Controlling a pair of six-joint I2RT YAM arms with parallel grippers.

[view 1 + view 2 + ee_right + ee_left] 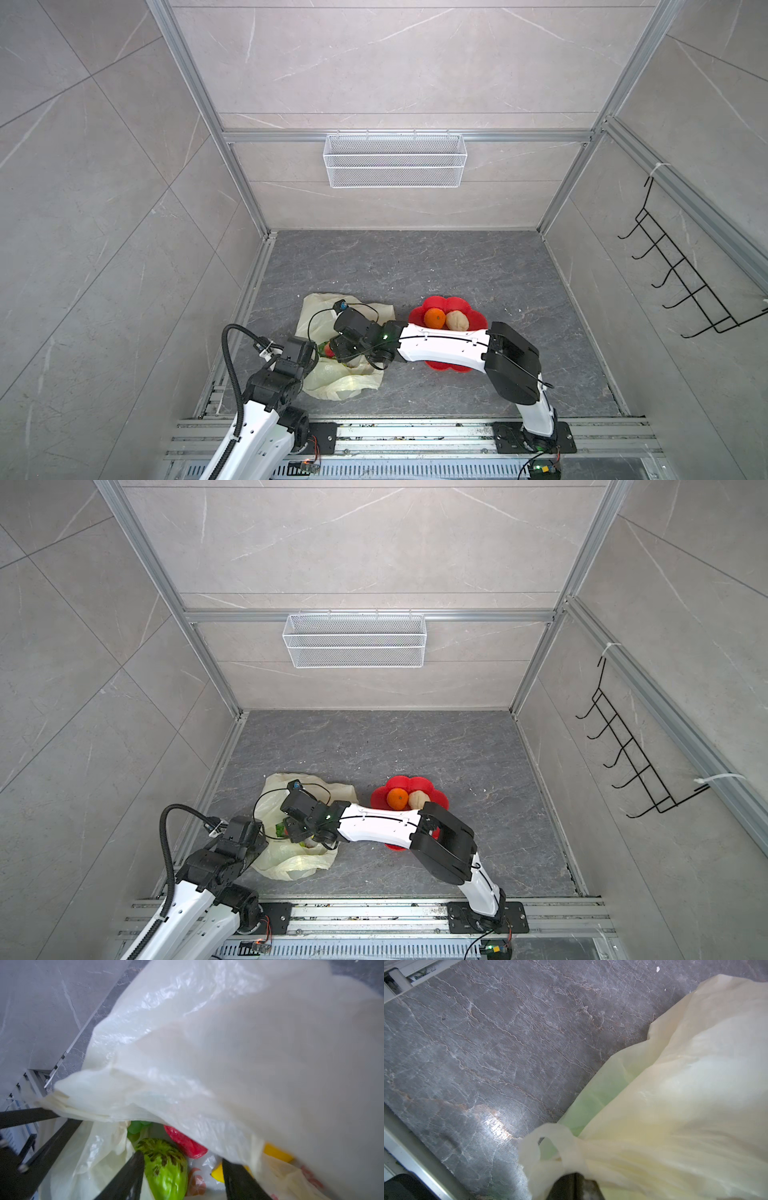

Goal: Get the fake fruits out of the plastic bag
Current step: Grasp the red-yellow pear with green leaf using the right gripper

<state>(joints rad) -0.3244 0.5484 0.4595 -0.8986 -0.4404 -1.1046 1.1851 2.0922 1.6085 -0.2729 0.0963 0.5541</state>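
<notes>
The pale-yellow plastic bag (345,384) lies at the front left of the floor in both top views (291,864). My left gripper (576,1185) is shut on the bag's edge beside a handle loop (533,1147). My right gripper (182,1159) stands open inside the bag's mouth. A green fruit with dark marks (166,1169) sits between its fingers, close to one finger (133,1169). Deeper in the bag lie a red fruit (185,1144), a yellow banana (277,1154) and green grapes (135,1127). An orange (434,318) and a beige peach (457,321) rest on the plate.
A red flower-shaped plate (480,324) sits right of the bag, partly under my right arm (440,347). A white wire basket (395,160) hangs on the back wall and a black hook rack (685,286) on the right wall. An aluminium rail (245,332) borders the floor's left side.
</notes>
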